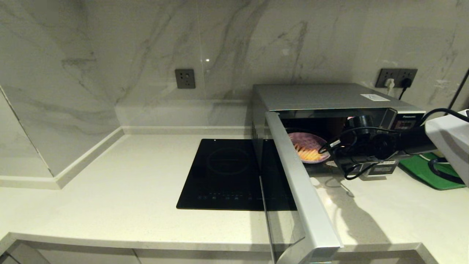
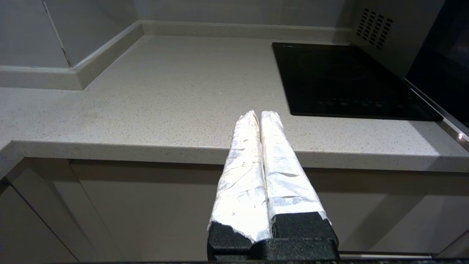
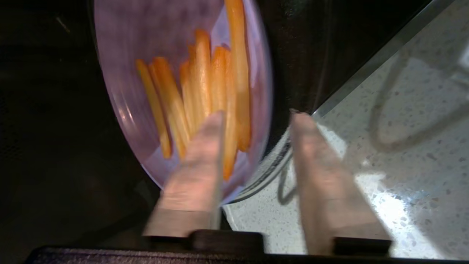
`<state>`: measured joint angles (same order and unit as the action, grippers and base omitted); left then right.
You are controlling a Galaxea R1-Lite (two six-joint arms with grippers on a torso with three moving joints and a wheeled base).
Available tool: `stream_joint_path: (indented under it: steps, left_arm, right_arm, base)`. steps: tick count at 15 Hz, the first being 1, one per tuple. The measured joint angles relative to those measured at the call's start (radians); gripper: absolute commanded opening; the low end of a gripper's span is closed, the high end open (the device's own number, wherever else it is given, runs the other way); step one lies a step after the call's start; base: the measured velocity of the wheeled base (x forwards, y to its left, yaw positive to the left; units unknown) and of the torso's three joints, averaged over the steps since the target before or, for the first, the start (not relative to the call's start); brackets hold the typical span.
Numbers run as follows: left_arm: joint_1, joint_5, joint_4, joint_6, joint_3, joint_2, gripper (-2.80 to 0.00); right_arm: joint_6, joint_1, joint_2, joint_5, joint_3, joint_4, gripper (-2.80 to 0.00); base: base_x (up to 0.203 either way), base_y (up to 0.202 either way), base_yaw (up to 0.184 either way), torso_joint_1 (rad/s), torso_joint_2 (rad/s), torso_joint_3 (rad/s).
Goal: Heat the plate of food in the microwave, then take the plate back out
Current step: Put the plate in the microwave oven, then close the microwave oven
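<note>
The silver-grey microwave (image 1: 322, 96) stands at the back right of the counter, its door (image 1: 300, 190) swung wide out toward me. Inside the dark cavity, near the opening, lies the lavender plate of food (image 1: 306, 145) with orange-yellow sticks. My right gripper (image 1: 331, 148) is at the cavity mouth, right beside the plate. In the right wrist view the plate of food (image 3: 172, 44) takes up the upper left and middle of the frame and my right gripper (image 3: 258, 117) is open: one finger over the plate's near part, the other outside its rim. My left gripper (image 2: 260, 114) is shut and empty, well above counter height before the counter's front edge.
A flat black induction cooktop (image 1: 227, 172) lies left of the microwave, partly behind the open door. A green tray (image 1: 425, 168) sits on the counter at the right, under my right arm. Black cables hang off the right wrist. Marble walls close the back and left.
</note>
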<state>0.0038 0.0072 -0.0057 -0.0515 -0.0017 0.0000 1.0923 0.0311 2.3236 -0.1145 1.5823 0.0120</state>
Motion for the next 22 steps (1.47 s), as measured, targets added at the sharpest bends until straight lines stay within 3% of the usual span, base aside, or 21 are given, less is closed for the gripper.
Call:
stream_joint_path:
  steps: [10, 16, 17, 22]
  left_arm:
    - [0.000, 0.000, 0.000, 0.000, 0.000, 0.000, -2.80]
    - [0.000, 0.000, 0.000, 0.000, 0.000, 0.000, -2.80]
    - [0.000, 0.000, 0.000, 0.000, 0.000, 0.000, -2.80]
    - [0.000, 0.000, 0.000, 0.000, 0.000, 0.000, -2.80]
  right_arm:
    - [-0.002, 0.001, -0.078, -0.003, -0.008, 0.009, 0.00]
    - [-0.003, 0.003, -0.125, -0.005, 0.002, 0.090, 0.00]
    - [-0.012, 0.006, -0.142, -0.005, -0.017, 0.115, -2.80]
    - [-0.121, 0.018, -0.374, -0.045, -0.241, 0.143, -2.80]
  base:
    - [0.000, 0.000, 0.000, 0.000, 0.00, 0.000]
    - [0.000, 0.000, 0.000, 0.000, 0.00, 0.000]
    - [0.000, 0.000, 0.000, 0.000, 0.00, 0.000]
    - [0.000, 0.000, 0.000, 0.000, 0.00, 0.000]
